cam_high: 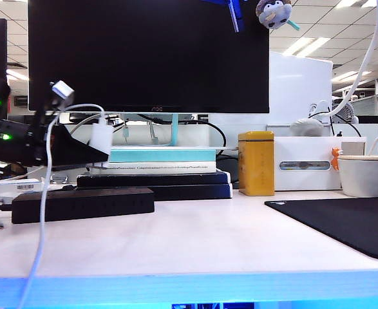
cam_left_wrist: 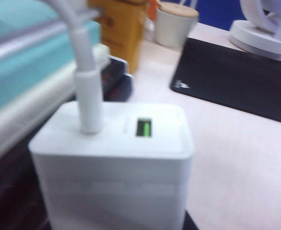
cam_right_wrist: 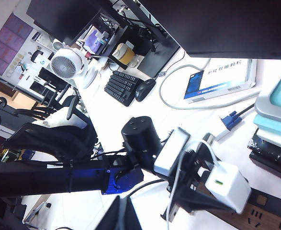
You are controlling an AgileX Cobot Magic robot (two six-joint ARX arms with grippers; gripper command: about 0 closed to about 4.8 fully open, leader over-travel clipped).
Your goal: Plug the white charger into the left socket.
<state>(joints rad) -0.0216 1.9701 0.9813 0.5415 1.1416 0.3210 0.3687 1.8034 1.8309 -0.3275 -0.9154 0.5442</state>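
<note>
The pale, smooth counter lies nearest the exterior camera, its front edge lit blue. On it are one long, low, matte black power strip at the left edge, one black mat at the right edge, one stack of black and teal books behind the strip, one yellow tin box, one large white box with a grey slot and one white cup along the back.

The left gripper reaches in from the left edge, tilted downward, and its jaws are clamped on the white charger. That charger, a small rounded white block with a green-tinted port and a thin white cable leaving its top, hangs in the air above the power strip, not touching it. In the right wrist view, sockets in the strip's top face lie just under the charger; which is the left socket cannot be told.

The right gripper shows only its fingertips, at the bottom of the right wrist view; its jaws are together.
</note>
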